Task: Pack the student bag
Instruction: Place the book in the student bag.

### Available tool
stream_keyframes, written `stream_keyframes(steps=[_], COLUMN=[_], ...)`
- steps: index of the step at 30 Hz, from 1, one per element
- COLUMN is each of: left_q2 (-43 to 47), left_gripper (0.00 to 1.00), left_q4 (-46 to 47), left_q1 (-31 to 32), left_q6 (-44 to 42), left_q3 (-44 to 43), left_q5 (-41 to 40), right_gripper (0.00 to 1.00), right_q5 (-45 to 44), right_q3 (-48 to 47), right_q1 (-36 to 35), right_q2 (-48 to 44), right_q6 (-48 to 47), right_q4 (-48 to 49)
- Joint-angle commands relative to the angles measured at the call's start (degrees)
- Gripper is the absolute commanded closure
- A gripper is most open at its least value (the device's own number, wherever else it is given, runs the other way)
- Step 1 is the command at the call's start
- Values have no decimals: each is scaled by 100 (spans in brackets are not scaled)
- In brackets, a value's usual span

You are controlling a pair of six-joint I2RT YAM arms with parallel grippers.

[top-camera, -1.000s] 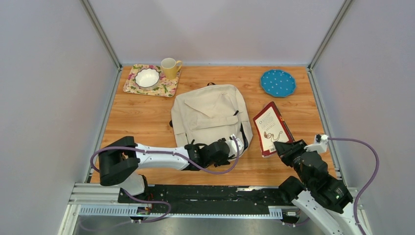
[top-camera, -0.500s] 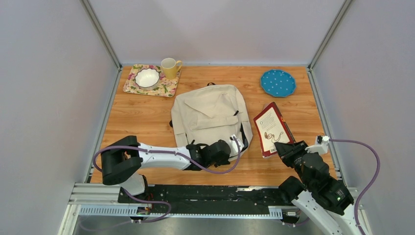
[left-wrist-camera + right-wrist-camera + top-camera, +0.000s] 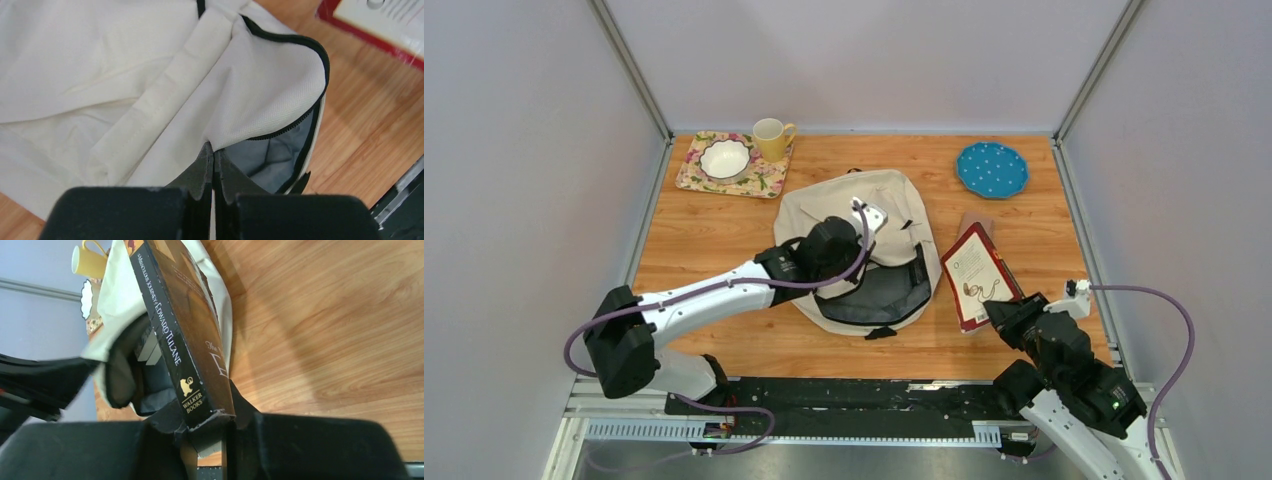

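Top external view: one student bag (image 3: 844,215), cream with black trim, is lying at the middle of the wooden table (image 3: 724,240). Its long axis is running from 12 to 6 o'clock. Its black top loop is pointing to 12 o'clock and its grey-lined mouth (image 3: 879,295) is gaping toward 6 o'clock.

The left gripper (image 3: 212,162) is reaching in from 8 o'clock. Its jaws are pressed together on the cream fabric at the zip edge, holding that flap up off the lining.

At the bag's 4 o'clock, the right gripper (image 3: 207,422) is clamping the near end of one book (image 3: 974,272), jaws pinching its spine corner. The red-covered book is tilting up, its far end leaning toward the bag's 3 o'clock edge; whether the two are touching cannot be told.

One floral mat (image 3: 759,178) is sitting at the 11 o'clock corner, carrying one white bowl (image 3: 725,157). One yellow mug (image 3: 773,138) is standing at the mat's far right corner. One blue dotted plate (image 3: 992,168) is sitting at 1 o'clock, well apart from the bag.

Grey walls are closing the table at 9, 12 and 3 o'clock. Bare wood is showing between the bag and the 9 o'clock wall, and in a narrower strip along the 6 o'clock edge.
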State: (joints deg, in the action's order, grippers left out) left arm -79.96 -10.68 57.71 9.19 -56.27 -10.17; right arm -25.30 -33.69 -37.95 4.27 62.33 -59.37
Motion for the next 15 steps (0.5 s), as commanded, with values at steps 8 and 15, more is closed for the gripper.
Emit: stream_keyframes(steps=[8, 15], left_q2=[341, 525], left_gripper=[100, 100], left_q4=[337, 926], left_q1=[-234, -234], left_q6=[706, 707], left_q3=[-763, -640], left_q5=[859, 754], right_gripper=[100, 100], right_q5=[1729, 3291], right_q3=[-444, 80], right_q1=[-1, -1], right_q2=[-610, -620], right_q6=[1035, 1747], right_q4=[-486, -103])
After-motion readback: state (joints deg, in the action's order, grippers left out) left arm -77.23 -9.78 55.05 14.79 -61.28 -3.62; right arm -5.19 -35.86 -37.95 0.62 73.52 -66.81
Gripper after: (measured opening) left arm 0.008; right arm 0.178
